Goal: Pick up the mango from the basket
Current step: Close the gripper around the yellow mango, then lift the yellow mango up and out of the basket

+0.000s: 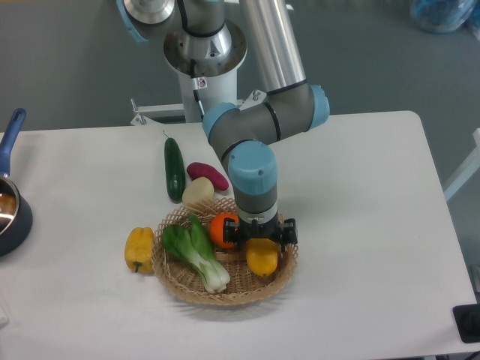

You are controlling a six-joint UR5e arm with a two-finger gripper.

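Observation:
The yellow mango point(262, 260) lies in the right half of the tan wicker basket point(225, 297), its far end hidden under my gripper. My gripper point(260, 234) points straight down just above that far end, with its black fingers spread to either side and nothing held. Its left finger sits close to the orange.
An orange point(220, 229) and a bok choy point(193, 252) share the basket. A yellow bell pepper point(139, 249) lies left of the basket. A cucumber point(174, 169), a purple sweet potato point(208, 175) and a pale potato point(197, 191) lie behind it. A blue pot point(9, 214) is at the left edge.

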